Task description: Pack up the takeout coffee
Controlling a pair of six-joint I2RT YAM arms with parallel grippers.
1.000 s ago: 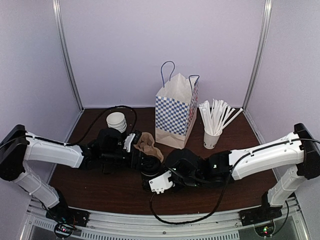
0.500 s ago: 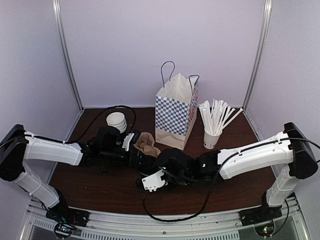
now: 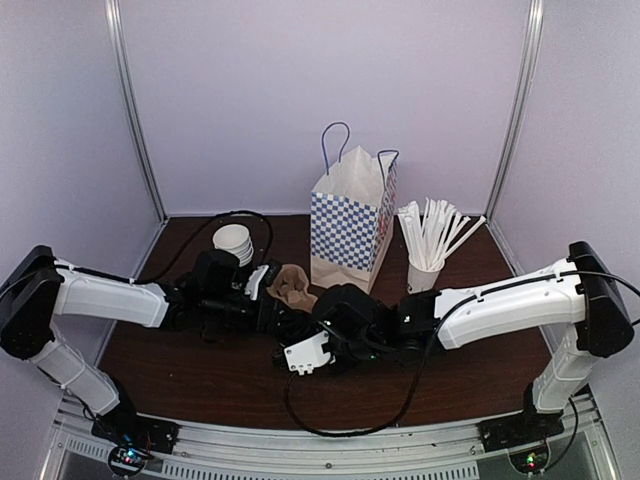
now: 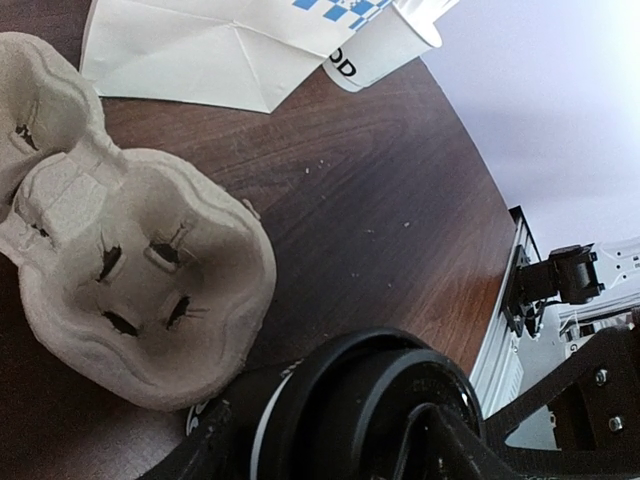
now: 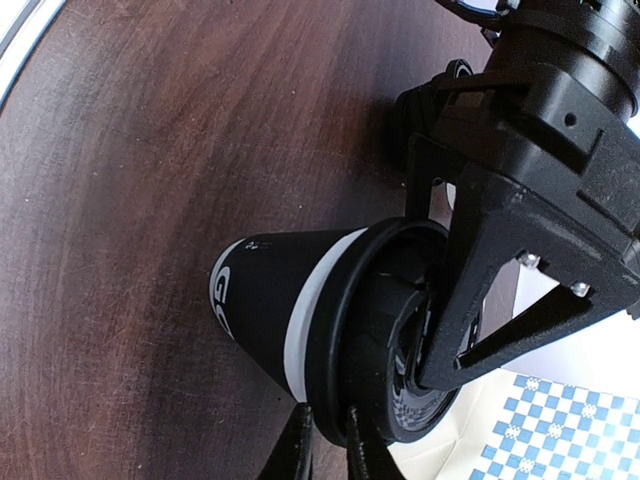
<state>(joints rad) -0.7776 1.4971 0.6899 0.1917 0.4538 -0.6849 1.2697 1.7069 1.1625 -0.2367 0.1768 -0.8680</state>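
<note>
The takeout coffee [image 5: 290, 310], a small black cup with pale print and a black lid [image 4: 370, 410], sits between my two grippers; the arms hide it in the top view. My left gripper [image 3: 283, 314] is shut on its top, one finger [image 5: 470, 300] lying across the lid. My right gripper [image 5: 328, 440] has its thin fingertips slightly open at the lid's rim from the near side; it also shows in the top view [image 3: 312, 332]. The checkered bag [image 3: 350, 225] stands upright behind them.
A brown pulp cup carrier [image 3: 290, 285] lies just behind the left gripper and shows in the left wrist view [image 4: 130, 270]. A stack of lidless cups [image 3: 233, 243] is at the back left. A white cup with white sticks [image 3: 425, 270] stands right of the bag.
My right arm has moved left and back, bringing its gripper in against the cup at my left gripper. The left arm has barely moved.
</note>
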